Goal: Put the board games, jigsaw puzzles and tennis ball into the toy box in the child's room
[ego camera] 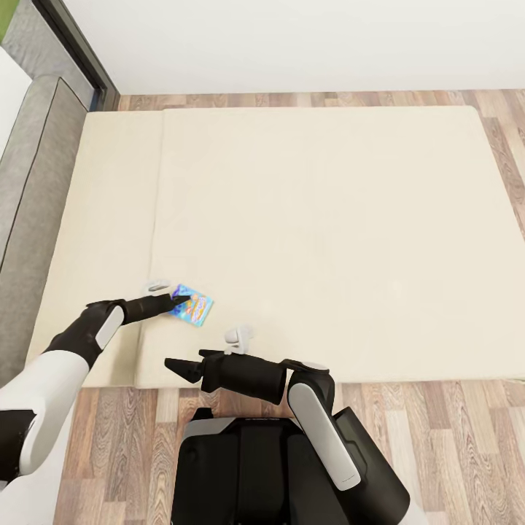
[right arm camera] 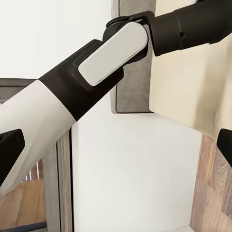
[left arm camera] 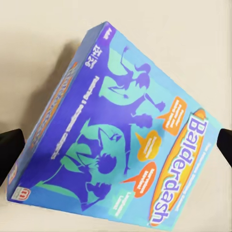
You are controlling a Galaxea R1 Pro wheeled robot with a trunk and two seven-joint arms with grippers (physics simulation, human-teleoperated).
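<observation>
left gripper [ego camera: 177,297] open, arm reaching forward | right gripper [ego camera: 173,367] open, arm folded

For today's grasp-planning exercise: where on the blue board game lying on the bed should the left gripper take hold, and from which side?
Probably across the two long edges of the blue board game, from above. It lies flat on the bed, so only its thin sides offer opposing faces. The left gripper is over it, fingertips straddling the box.
</observation>
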